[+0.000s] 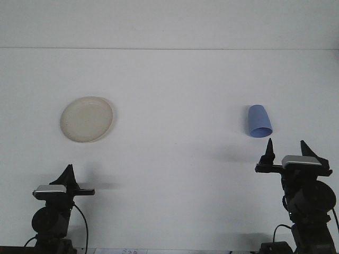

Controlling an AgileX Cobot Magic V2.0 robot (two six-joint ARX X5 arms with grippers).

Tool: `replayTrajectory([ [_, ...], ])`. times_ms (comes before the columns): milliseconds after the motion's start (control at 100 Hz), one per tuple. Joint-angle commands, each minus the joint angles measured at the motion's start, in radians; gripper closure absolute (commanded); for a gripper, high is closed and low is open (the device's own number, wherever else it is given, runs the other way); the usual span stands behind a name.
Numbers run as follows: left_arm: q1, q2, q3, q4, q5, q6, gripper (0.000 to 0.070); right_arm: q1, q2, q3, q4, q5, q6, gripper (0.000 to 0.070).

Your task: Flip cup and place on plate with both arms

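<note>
Fingers on the right gripper [288, 150] stand spread, two dark points with a clear gap between them, holding nothing. They rise just below the blue cup [259, 121] and slightly to its right, apart from it, with bare counter [180, 95] showing between the tips and the cup's rim.

That cup sits on the right half of the counter, lying on its side, its wider rim toward the camera and its narrower closed base farther away. It touches neither gripper.

Well apart from it, on the left half of the counter, lies the cream plate [87, 119], round and shallow, with nothing on it. Cup and plate sit at about the same depth on the white surface.

Below the plate, near the front edge, the left gripper [68, 174] is low above its black arm joint. From this angle its fingers read as one dark triangle pressed together, with no gap showing, and they hold nothing. A silver-grey block and a short dark bar sit just beneath them. A black cable [83, 225] loops beside the left arm's base. The right arm's black body stands taller in the lower right corner.
</note>
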Motion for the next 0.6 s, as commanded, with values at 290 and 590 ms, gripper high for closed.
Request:
replayTrajectory([
  [290, 0.002, -0.001, -0.019, 0.013, -0.004, 0.008, 0.0685, -0.169, 0.139, -0.153, 0.197, -0.152, -0.048, 0.0112],
  [590, 0.002, -0.001, -0.019, 0.013, -0.004, 0.008, 0.0685, -0.341, 0.456, -0.151, 0.360, -0.365, -0.025, 0.0112],
])
